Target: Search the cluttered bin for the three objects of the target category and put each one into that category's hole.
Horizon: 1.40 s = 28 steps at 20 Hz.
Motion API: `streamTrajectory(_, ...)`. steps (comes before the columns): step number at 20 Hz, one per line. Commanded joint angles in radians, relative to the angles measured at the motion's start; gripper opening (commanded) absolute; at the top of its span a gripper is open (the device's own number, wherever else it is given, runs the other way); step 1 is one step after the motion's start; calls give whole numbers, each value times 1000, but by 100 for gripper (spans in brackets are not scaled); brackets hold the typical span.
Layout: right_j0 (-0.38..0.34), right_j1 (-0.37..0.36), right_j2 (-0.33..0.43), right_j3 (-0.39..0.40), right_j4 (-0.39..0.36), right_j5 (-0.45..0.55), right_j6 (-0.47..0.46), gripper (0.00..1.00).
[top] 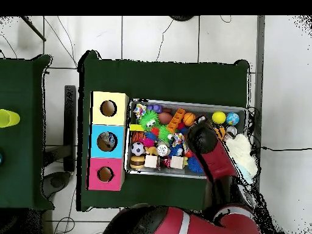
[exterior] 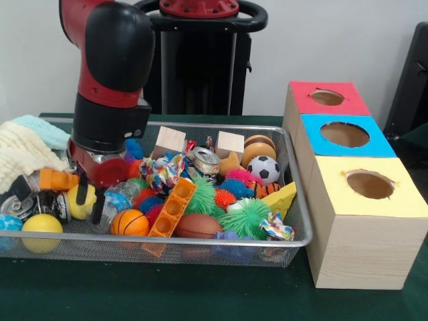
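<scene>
- The wire bin (exterior: 294, 200) is packed: yellow ball (exterior: 41, 225) at the left, then the mini basketball (exterior: 129, 223), the orange block (exterior: 172, 207) tilted on its long axis, the soccer ball (exterior: 267, 169).
- Gripper (exterior: 89, 202) is down in the left part, fingers slightly spread with nothing pinched, tips just beside a second yellow ball (exterior: 75, 204).
- Box at the right has red (exterior: 327, 97), blue (exterior: 345, 134) and yellow holes (exterior: 370, 184).

Red and black arm (exterior: 110, 73) descending near-vertically from above, wrist straight down. Claw (exterior: 89, 202) lowered, two dark fingers (exterior: 81, 194) pointing down, spread apart, nothing between them. In overhead view, arm (top: 213, 155) reaching up from base, claw hidden beneath wrist.
</scene>
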Motion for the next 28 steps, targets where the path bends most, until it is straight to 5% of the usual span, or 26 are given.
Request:
streamTrajectory(1, -31, 69, 201, -63, -3, -77, 305, 100)
streamTrajectory(11, 43, 8, 109, -25, 64, 96, 257, 100)
streamTrajectory(17, 183, 78, -148, -154, 51, 362, 255, 100)
streamTrajectory(28, 211, 139, -169, -159, 21, 329, 258, 100)
